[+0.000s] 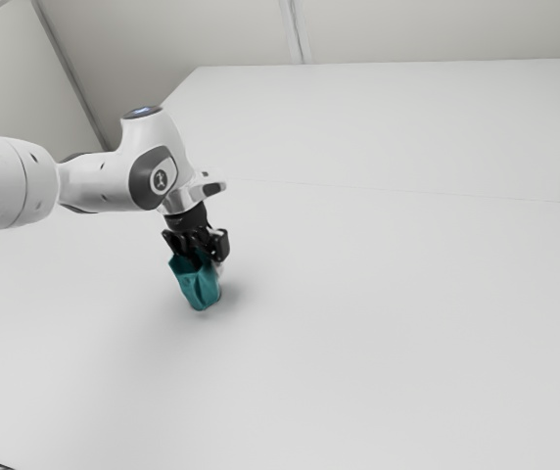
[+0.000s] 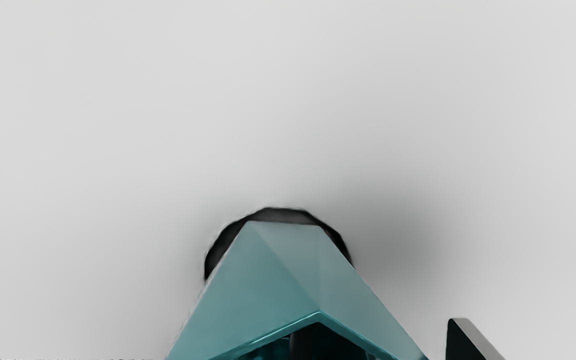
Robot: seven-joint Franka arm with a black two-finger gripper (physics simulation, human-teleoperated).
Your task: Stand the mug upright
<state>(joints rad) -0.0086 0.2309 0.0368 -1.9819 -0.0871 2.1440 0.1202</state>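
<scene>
In the exterior view my gripper points down at the top of the teal faceted mug, which leans slightly with its mouth toward the hand. The wrist view has my gripper straddling a wall of the mug: one dark finger stands inside the mouth, the other outside, with a gap between it and the teal wall. The fingers are apart, so the gripper is open. A dark rounded edge shows behind the mug's narrow end. Whether the mug's base touches the table cannot be told.
The broad white table extends around the mug, with a soft shadow beside it. A pale raised panel stands at the back, and the arm comes in from the exterior view's left.
</scene>
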